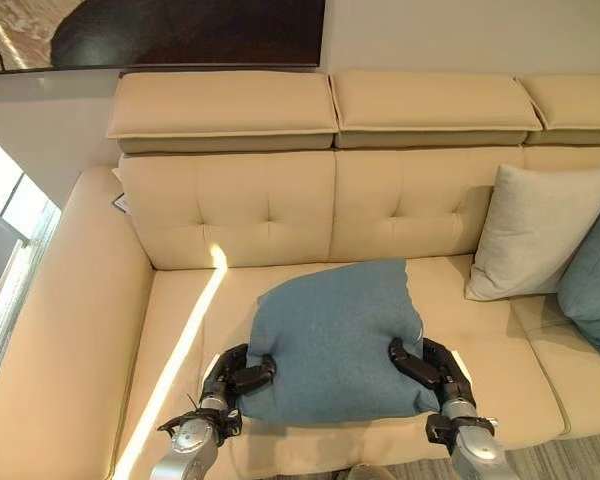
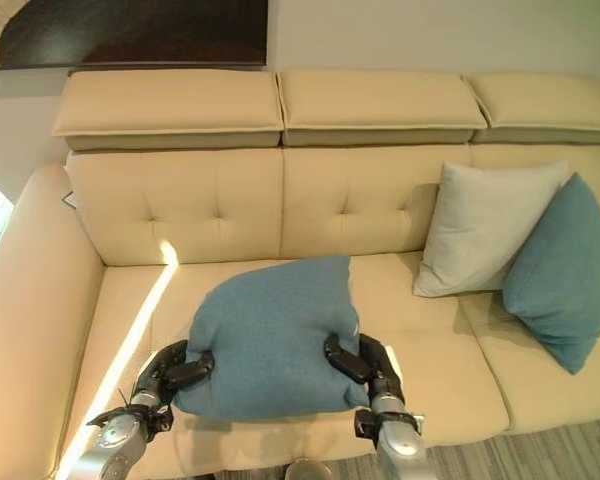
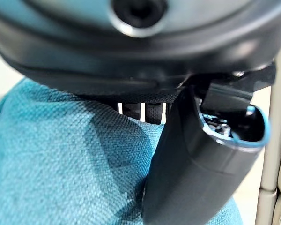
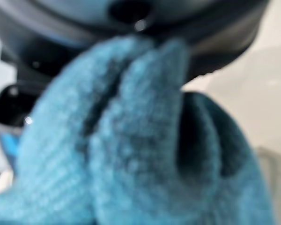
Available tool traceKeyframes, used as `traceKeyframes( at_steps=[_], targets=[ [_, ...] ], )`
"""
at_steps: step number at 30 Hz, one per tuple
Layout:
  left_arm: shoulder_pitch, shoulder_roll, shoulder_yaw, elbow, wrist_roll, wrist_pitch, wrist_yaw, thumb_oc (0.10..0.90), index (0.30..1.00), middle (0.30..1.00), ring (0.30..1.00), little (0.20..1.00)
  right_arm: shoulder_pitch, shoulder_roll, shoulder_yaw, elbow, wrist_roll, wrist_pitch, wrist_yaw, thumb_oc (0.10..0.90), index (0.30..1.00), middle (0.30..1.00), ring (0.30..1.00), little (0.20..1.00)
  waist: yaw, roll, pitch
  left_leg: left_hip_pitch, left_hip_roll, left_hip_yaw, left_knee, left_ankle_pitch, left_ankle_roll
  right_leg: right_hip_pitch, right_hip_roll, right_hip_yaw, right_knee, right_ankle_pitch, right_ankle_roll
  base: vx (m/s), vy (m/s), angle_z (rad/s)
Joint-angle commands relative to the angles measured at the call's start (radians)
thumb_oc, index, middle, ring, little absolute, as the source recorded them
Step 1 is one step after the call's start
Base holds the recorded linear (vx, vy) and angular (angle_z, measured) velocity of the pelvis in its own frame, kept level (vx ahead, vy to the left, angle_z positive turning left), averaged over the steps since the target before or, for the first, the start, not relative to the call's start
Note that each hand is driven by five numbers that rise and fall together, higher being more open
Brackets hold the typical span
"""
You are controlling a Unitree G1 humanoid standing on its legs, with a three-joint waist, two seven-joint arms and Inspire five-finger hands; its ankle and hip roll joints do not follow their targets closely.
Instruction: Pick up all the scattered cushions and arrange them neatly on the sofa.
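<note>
A teal cushion [image 1: 330, 340] is in the air above the cream sofa's seat [image 1: 190, 330], held at both near corners. My left hand [image 1: 235, 375] grips its left edge, thumb on top; in the left wrist view the thumb [image 3: 196, 168] presses on the teal fabric [image 3: 61, 164]. My right hand [image 1: 430, 368] is shut on the cushion's right edge, where the fabric [image 4: 131, 140] bunches up against the palm in the right wrist view. A pale grey cushion [image 1: 535, 235] and another teal cushion [image 2: 560, 270] lean against the backrest at the right.
The sofa has a tufted backrest [image 1: 270, 205], headrests [image 1: 225, 105] on top and a broad armrest [image 1: 60, 330] at the left. A strip of sunlight [image 1: 175, 355] crosses the seat. A dark picture [image 1: 190, 30] hangs on the wall behind. Striped floor [image 1: 570, 460] shows at the lower right.
</note>
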Motion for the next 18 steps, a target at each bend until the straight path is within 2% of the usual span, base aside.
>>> traceKeyframes(
  at_steps=[1, 2, 3, 5, 6, 11, 13, 14, 15, 17, 18],
  targets=[
    [-0.138, -0.046, -0.033, -0.224, -0.022, -0.177, -0.078, 0.4, 0.3, 0.3, 0.3, 0.3, -0.115, -0.024, -0.01, -0.125, 0.012, -0.155, 0.004, 0.4, 0.3, 0.3, 0.3, 0.3, -0.007, -0.036, -0.05, -0.027, -0.02, -0.011, 0.204, -0.174, -0.046, -0.024, -0.012, 0.016, 0.055, -0.115, 0.032, 0.03, 0.054, 0.06],
    [-0.141, -0.044, -0.034, -0.242, -0.017, -0.176, -0.075, 0.4, 0.3, 0.3, 0.3, 0.3, -0.12, -0.033, -0.014, -0.127, 0.011, -0.157, -0.002, 0.4, 0.3, 0.3, 0.3, 0.3, -0.005, -0.036, -0.053, -0.064, -0.002, -0.023, 0.173, -0.146, -0.052, -0.011, -0.015, 0.019, 0.031, -0.105, 0.042, 0.03, 0.056, 0.09],
    [-0.141, -0.044, -0.034, -0.242, -0.017, -0.176, -0.075, 0.4, 0.3, 0.3, 0.3, 0.3, -0.12, -0.033, -0.014, -0.127, 0.011, -0.157, -0.002, 0.4, 0.3, 0.3, 0.3, 0.3, -0.005, -0.037, -0.053, -0.064, -0.002, -0.023, 0.171, -0.146, -0.052, -0.011, -0.015, 0.019, 0.031, -0.105, 0.042, 0.07, 0.088, 0.08],
    [-0.145, -0.042, -0.03, -0.244, -0.003, -0.178, -0.07, 0.4, 0.3, 0.3, 0.3, 0.3, -0.123, -0.032, -0.018, -0.123, -0.002, -0.161, -0.015, 0.4, 0.3, 0.3, 0.3, 0.3, -0.001, -0.022, -0.064, -0.04, -0.005, -0.029, 0.075, -0.126, -0.041, -0.019, 0.0, 0.03, 0.024, -0.103, 0.049, 0.07, 0.067, 0.05],
    [-0.161, -0.03, -0.031, -0.255, 0.02, -0.184, -0.068, 0.4, 0.3, 0.3, 0.3, 0.3, -0.125, -0.026, -0.026, -0.122, -0.017, -0.164, -0.023, 0.4, 0.3, 0.3, 0.3, 0.3, -0.012, -0.015, -0.073, -0.022, -0.002, -0.011, 0.003, -0.095, -0.043, -0.029, 0.005, 0.031, 0.014, -0.093, 0.057, 0.05, 0.044, 0.04],
    [-0.182, 0.001, -0.017, -0.276, 0.083, -0.206, -0.024, 0.4, 0.3, 0.3, 0.3, 0.3, -0.185, -0.012, -0.008, -0.115, -0.041, -0.178, -0.061, 0.4, 0.3, 0.3, 0.3, 0.3, -0.009, -0.01, -0.079, -0.04, -0.005, 0.014, -0.023, -0.097, -0.03, -0.08, 0.006, 0.067, 0.003, -0.066, 0.074, -0.01, 0.058, -0.08],
    [-0.237, 0.02, -0.003, -0.288, 0.143, -0.243, 0.043, 0.4, 0.3, 0.3, 0.3, 0.3, -0.252, -0.019, -0.002, -0.141, -0.113, -0.213, -0.132, 0.4, 0.3, 0.3, 0.3, 0.3, 0.0, -0.009, -0.075, -0.064, -0.003, 0.023, -0.023, -0.099, -0.025, -0.124, 0.003, 0.082, 0.003, -0.054, 0.089, -0.05, 0.047, -0.1],
    [-0.239, 0.02, -0.003, -0.287, 0.144, -0.244, 0.044, 0.4, 0.3, 0.3, 0.3, 0.3, -0.253, -0.019, -0.002, -0.14, -0.113, -0.213, -0.132, 0.4, 0.3, 0.3, 0.3, 0.3, 0.001, -0.008, -0.076, -0.065, -0.003, 0.023, -0.023, -0.099, -0.025, -0.126, 0.003, 0.082, 0.003, -0.054, 0.089, -0.09, 0.016, -0.13],
    [-0.304, 0.03, -0.008, -0.296, 0.191, -0.268, 0.096, 0.4, 0.3, 0.3, 0.3, 0.3, -0.321, -0.026, 0.002, -0.166, -0.174, -0.237, -0.196, 0.4, 0.3, 0.3, 0.3, 0.3, 0.008, -0.01, -0.069, -0.089, -0.001, 0.023, -0.023, -0.094, -0.025, -0.154, 0.0, 0.086, 0.003, -0.049, 0.095, -0.06, 0.007, -0.14],
    [-0.306, 0.03, -0.008, -0.295, 0.192, -0.268, 0.097, 0.4, 0.3, 0.3, 0.3, 0.3, -0.324, -0.026, 0.002, -0.165, -0.175, -0.237, -0.197, 0.4, 0.3, 0.3, 0.3, 0.3, 0.008, -0.01, -0.068, -0.091, -0.001, 0.023, -0.023, -0.093, -0.025, -0.155, 0.0, 0.086, 0.003, -0.049, 0.095, -0.07, 0.002, -0.09],
    [-0.39, 0.044, -0.023, -0.3, 0.25, -0.291, 0.154, 0.4, 0.3, 0.3, 0.3, 0.3, -0.404, -0.039, 0.016, -0.173, -0.238, -0.261, -0.267, 0.4, 0.3, 0.3, 0.3, 0.3, 0.016, -0.012, -0.058, -0.122, 0.0, 0.018, -0.023, -0.082, -0.027, -0.183, -0.004, 0.084, 0.003, -0.042, 0.099, -0.12, -0.003, -0.04]
  ],
)
